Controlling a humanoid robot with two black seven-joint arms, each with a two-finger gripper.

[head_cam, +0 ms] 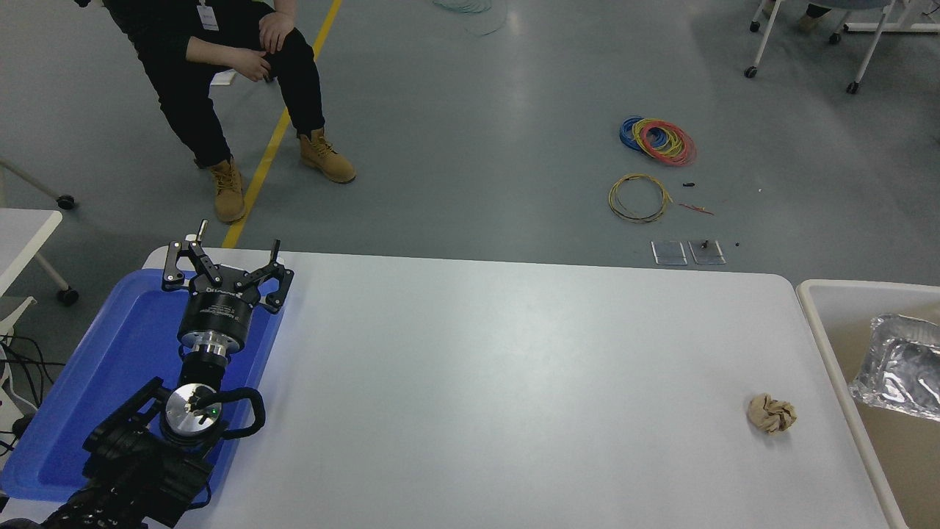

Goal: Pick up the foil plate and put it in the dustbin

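Left gripper (224,263) parked over blue tray (88,382), fingers spread, nothing held.
Foil plate (899,366) is seen over dustbin (822,323), at right edge; paper ball (771,414) lies on table (499,382).

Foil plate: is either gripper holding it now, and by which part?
Yes. The foil plate is over the dustbin, held in the right gripper's fingers. The left gripper is empty, jaws open.

Black left arm (147,441) w/ silver wrist rings, black gripper (224,261).
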